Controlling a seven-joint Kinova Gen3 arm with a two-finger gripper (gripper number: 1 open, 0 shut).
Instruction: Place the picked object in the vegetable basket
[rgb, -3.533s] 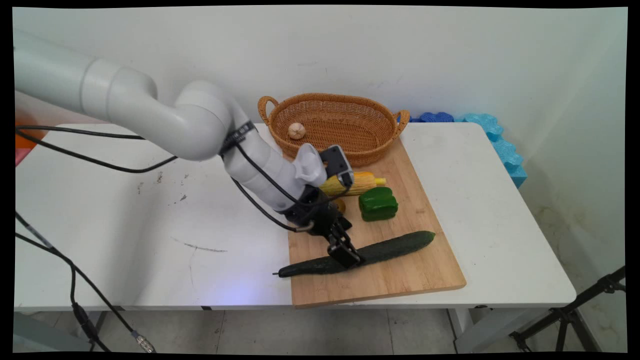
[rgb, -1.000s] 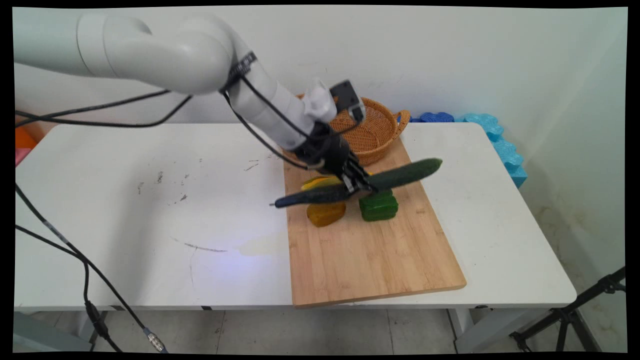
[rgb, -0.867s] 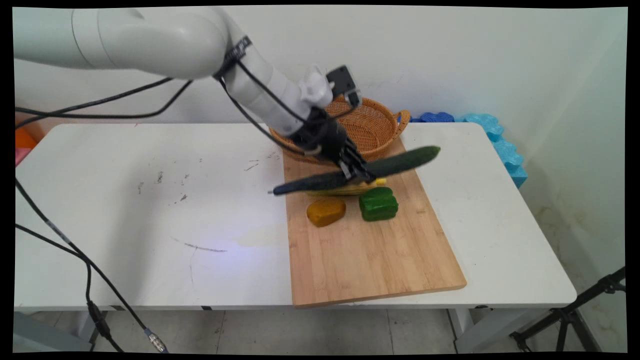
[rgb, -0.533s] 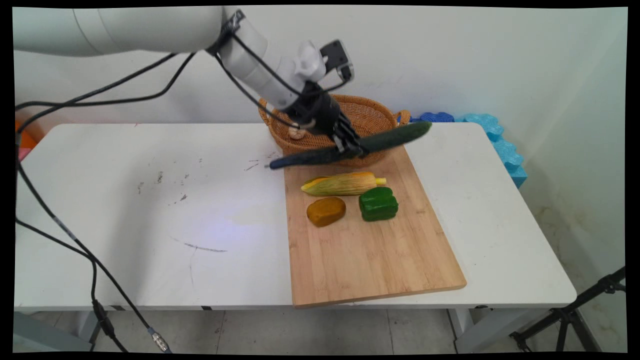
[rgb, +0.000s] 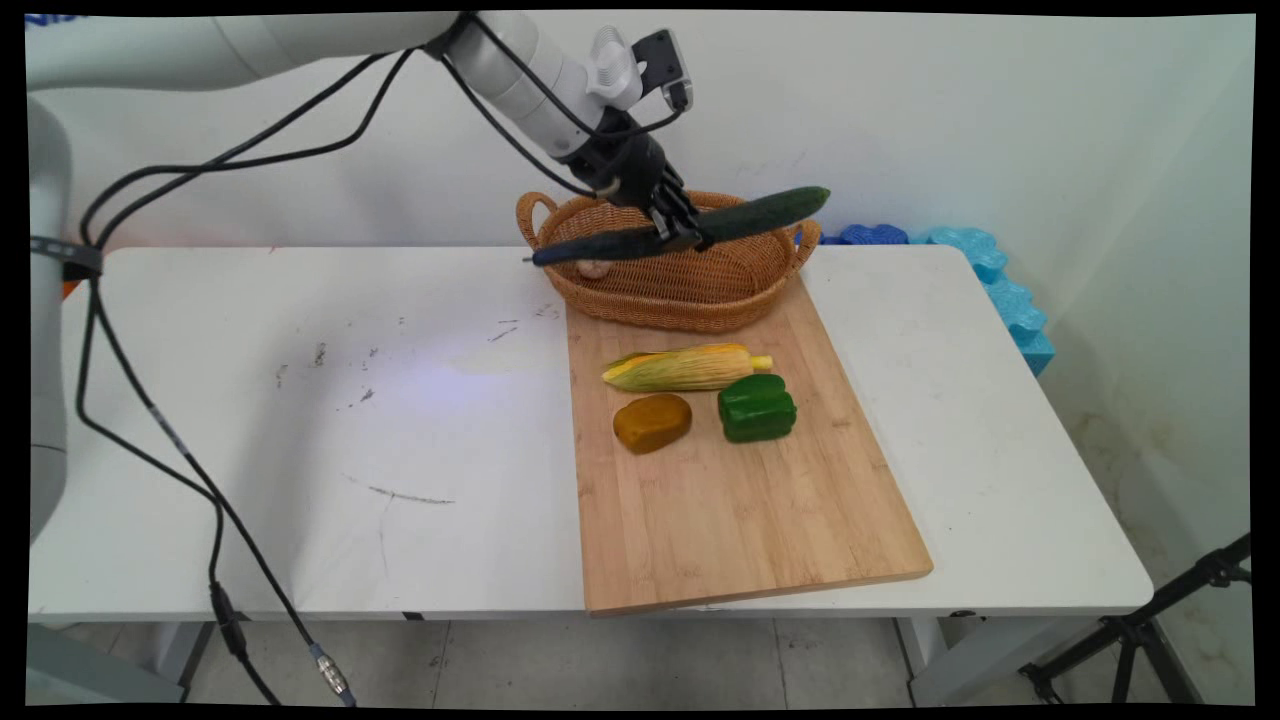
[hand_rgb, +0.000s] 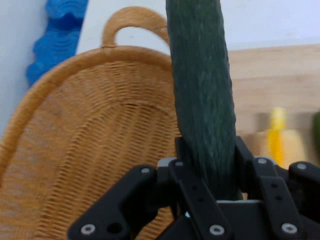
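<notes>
Table (rgb: 300, 450) is white, scuffed with dark marks left of centre, and fills the middle of the main view. Plain white wall behind it; blue foam pieces (rgb: 985, 265) sit at the table's far right corner, and a black tripod leg (rgb: 1150, 620) shows at lower right on the floor. Bamboo cutting board (rgb: 760, 520) lies on the table's right half, running from mid-frame toward the near edge. On its far part: corn cob (rgb: 685, 368), green pepper (rgb: 757, 407) just below the cob's right end, and an orange-brown lump (rgb: 652, 422) left of the pepper, apart from it. Wicker basket (rgb: 680, 285) with two handles sits at the board's far end, its near side overlapping the board.

Gripper (rgb: 683, 228) is in the upper centre of the frame, above the basket, pinching the cucumber (rgb: 770, 213) near mid-length. Cucumber hangs roughly level across the basket, right end a bit higher, clear of the rim. Hand view confirms: fingers (hand_rgb: 187, 165) pressed on either side of the cucumber (hand_rgb: 202, 90), basket (hand_rgb: 90, 150) weave underneath.

Hard to make out: a small pale round thing (rgb: 592, 268) in the basket's left end, partly hidden by the cucumber's stem end. Arm is cut off at the top and left edges of the frame.
</notes>
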